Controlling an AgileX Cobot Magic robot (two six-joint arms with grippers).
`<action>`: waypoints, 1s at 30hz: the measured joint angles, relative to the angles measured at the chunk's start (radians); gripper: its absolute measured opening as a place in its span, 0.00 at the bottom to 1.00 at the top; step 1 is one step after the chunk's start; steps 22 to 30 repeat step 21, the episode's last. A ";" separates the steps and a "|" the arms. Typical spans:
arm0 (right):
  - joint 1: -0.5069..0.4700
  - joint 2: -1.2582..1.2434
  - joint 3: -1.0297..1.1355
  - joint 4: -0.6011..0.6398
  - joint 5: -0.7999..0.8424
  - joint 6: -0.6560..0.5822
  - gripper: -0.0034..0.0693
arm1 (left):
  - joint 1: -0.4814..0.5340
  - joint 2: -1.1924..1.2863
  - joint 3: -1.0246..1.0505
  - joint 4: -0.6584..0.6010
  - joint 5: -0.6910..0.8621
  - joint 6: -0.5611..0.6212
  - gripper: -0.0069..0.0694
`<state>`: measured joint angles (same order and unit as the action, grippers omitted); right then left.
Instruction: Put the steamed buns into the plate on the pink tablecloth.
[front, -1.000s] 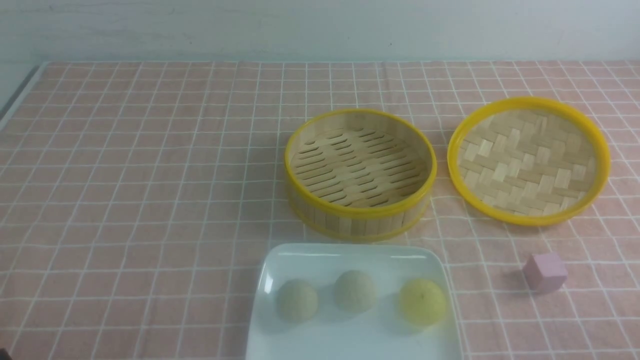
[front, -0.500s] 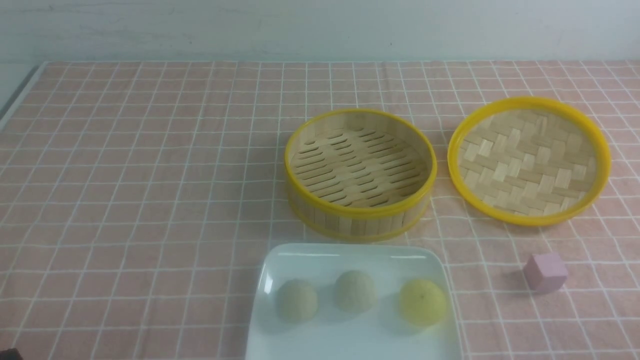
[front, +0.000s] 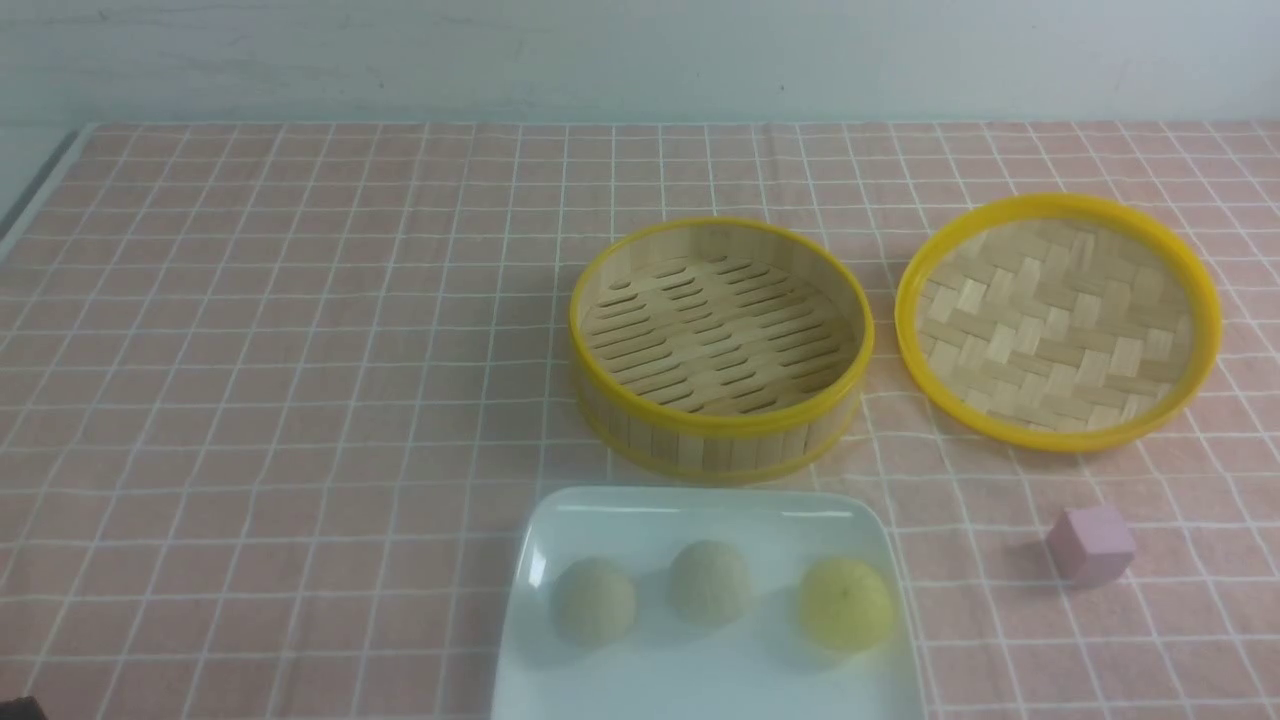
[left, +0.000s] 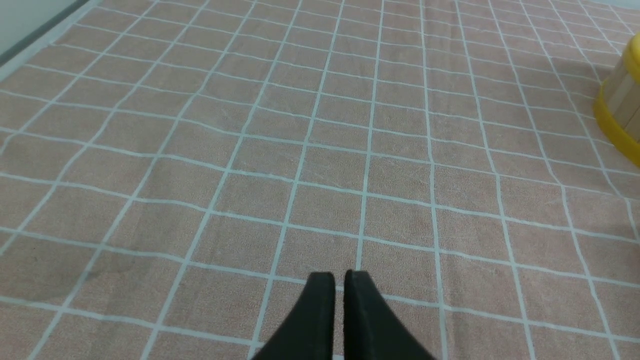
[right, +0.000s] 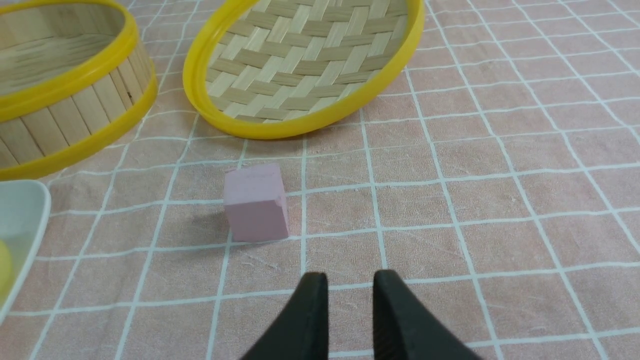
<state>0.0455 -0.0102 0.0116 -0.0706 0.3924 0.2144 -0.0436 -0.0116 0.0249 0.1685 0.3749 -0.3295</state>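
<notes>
Nothing has shifted: steamed buns (front: 710, 582) are seen plated (task apparently done); left gripper (left: 339, 274) clenched, right gripper (right: 350, 277) slightly parted.

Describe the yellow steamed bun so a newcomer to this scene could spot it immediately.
Find the white square plate at the near edge of the pink tablecloth, in front of the bamboo steamer basket. Three buns sit in a row on it. The yellow steamed bun is rightmost; the others are pale beige.
</notes>
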 joint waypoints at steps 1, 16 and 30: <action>0.000 0.000 0.000 0.000 0.000 0.000 0.27 | 0.000 0.000 0.000 0.000 0.000 0.000 0.17; 0.000 0.000 0.000 0.000 0.000 0.000 0.29 | 0.000 0.000 0.000 0.000 0.000 0.000 0.19; 0.000 0.000 0.000 0.000 0.000 0.000 0.29 | 0.000 0.000 0.000 0.000 0.000 0.000 0.19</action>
